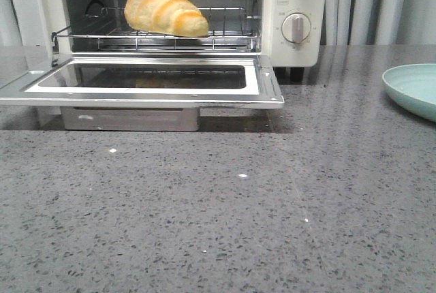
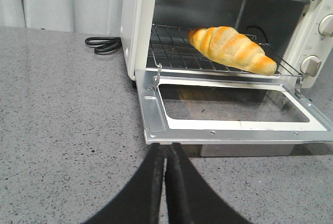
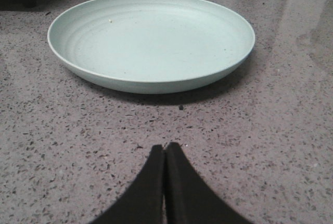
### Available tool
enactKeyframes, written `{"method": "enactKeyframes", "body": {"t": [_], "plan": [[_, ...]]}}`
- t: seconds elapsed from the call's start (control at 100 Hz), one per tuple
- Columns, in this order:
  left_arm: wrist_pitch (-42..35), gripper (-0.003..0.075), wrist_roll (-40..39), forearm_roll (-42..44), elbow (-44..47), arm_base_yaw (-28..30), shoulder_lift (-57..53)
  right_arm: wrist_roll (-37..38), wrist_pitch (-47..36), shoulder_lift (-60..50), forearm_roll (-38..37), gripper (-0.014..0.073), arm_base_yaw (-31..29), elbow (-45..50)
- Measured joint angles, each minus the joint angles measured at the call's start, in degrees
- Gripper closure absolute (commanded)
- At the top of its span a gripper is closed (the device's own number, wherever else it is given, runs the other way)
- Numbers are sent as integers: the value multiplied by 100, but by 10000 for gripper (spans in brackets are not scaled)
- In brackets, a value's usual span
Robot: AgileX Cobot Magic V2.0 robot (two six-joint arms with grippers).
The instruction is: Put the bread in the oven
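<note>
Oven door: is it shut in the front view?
No, the oven door lies folded down flat, with the bread visible on the rack.

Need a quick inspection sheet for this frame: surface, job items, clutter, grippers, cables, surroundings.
Surface: grey speckled stone-look counter, a few tiny pale specks on it.
Job's things: bread lies on the wire rack inside the oven; oven door is folded down open.
Clutter: pale green plate with nothing on it, to the right of the oven.
Grippers: left gripper jaws closed, holding nothing, in front of the open door; right gripper jaws closed, holding nothing, in front of the plate.
Cables: black cord coiled on the counter beside the oven's left side.
Surroundings: pale curtain behind the counter.
</note>
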Motion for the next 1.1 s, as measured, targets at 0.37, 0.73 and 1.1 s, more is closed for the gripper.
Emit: {"method": "enactKeyframes", "body": {"t": [0.37,0.73,1.1], "plan": [[-924,741,0,1113,642,281,0,-14,0,0,0,652,0,0],[-1694,741,0,1049,1390,938,-334,-14,0,0,0,652,0,0],[-1548,741,0,1002,1655,1005,-686,-14,0,0,0,652,0,0]]}}
